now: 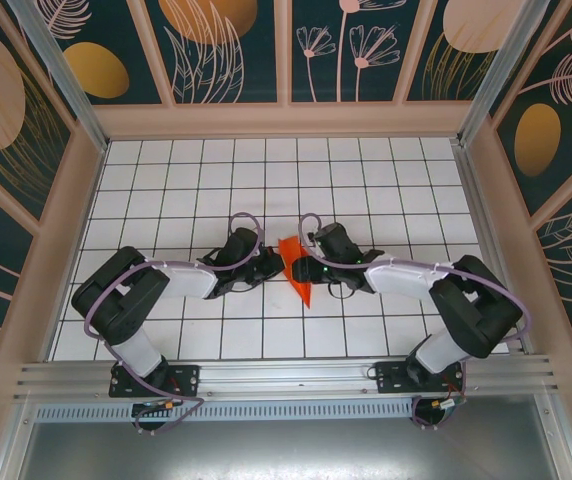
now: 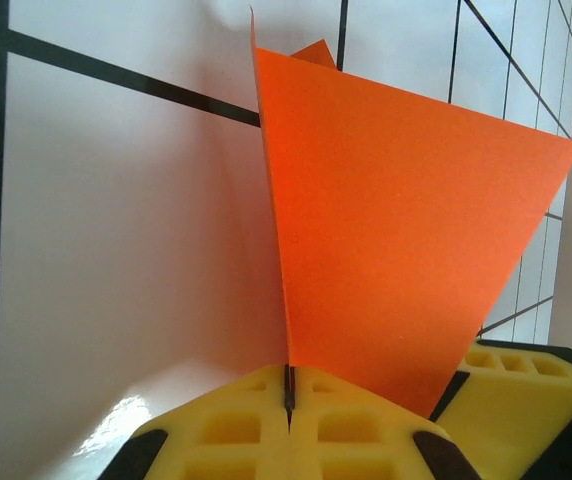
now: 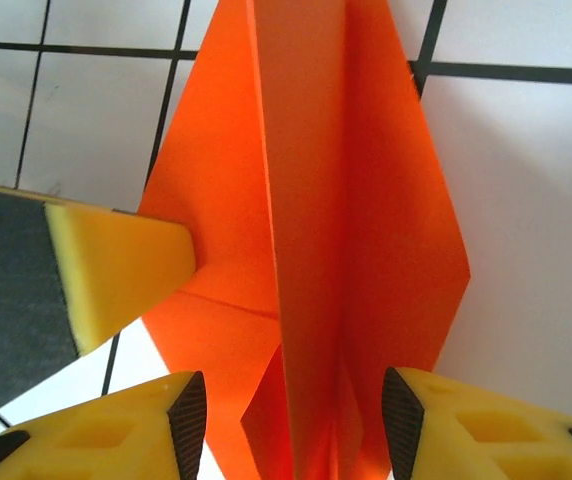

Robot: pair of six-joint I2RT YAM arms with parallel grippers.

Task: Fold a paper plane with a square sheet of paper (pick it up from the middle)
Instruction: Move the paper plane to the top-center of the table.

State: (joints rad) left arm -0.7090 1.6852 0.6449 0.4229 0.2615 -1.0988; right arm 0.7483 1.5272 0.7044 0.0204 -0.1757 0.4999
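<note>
- Pinching one edge of the paper plane (image 2: pixel 396 230), the left gripper (image 2: pixel 288 400) has its yellow fingers pressed together. A thin orange flap runs up from the seam between them.
- The right gripper (image 3: pixel 294 425) stands with its jaws apart. The plane's upright centre fold rises between the dark pads (image 3: pixel 188 420), and I cannot tell whether either pad touches the paper.
- To do this step well, I judge the right jaws should close squarely on that centre fold, low on the paper. The left hold should stay steady so the wing neither twists nor tears, and a slow, even squeeze should set the crease straight.
- Just beyond the right fingers, one left finger (image 3: pixel 116 275) meets the side edge of the plane's left wing.
- From above, the plane sits between the two grippers at the middle of the table (image 1: pixel 366 170). Its narrow end points toward the arm bases.
- Farther off, white grid tiles (image 1: pixel 216 170) run to the patterned back wall (image 1: pixel 226 50).
</note>
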